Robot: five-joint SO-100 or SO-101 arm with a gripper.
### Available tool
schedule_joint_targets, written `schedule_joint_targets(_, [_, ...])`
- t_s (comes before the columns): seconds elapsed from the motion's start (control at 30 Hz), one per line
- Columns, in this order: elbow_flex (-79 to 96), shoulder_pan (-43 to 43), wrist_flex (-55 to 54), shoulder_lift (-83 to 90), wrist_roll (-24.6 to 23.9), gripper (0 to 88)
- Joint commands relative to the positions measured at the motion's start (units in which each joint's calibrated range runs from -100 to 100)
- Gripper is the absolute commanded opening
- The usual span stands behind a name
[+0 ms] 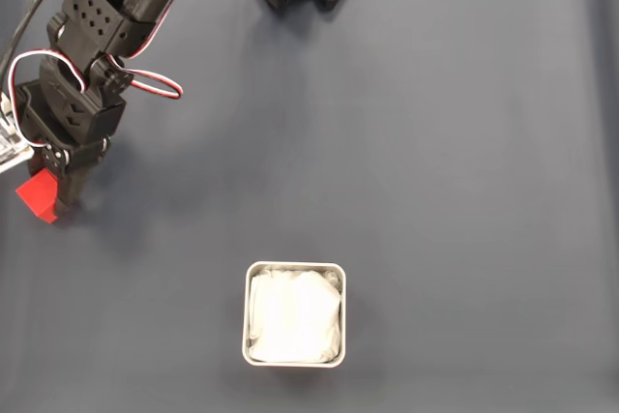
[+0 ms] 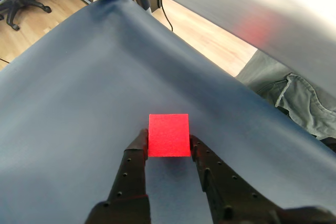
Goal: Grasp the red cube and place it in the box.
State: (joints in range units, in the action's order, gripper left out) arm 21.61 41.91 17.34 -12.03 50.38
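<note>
Red matte cube (image 1: 37,195), small and bright, sits at the far left of the dark blue-grey table cover (image 1: 435,191) in the fixed view, at the tip of the black two-finger gripper (image 1: 53,202); the square metal-rimmed box with white papery lining (image 1: 294,267) lies well apart, low in the middle of that view. Seen from the wrist, the cube (image 2: 168,135) is clamped between the two black perforated fingers (image 2: 134,161) of the gripper (image 2: 168,148), one touching each side, over the cover (image 2: 79,103).

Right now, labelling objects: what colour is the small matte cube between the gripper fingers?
Bright red cube, clearest in the wrist view.
</note>
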Motion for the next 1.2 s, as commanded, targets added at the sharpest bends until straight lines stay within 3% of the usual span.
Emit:
schedule_joint_targets(0.0, [-0.9, -1.3, 0.2, 5.9, 0.5, 11.1])
schedule_joint_targets(1.17, [-2.2, -16.6, 12.2, 25.7, 1.3, 11.6])
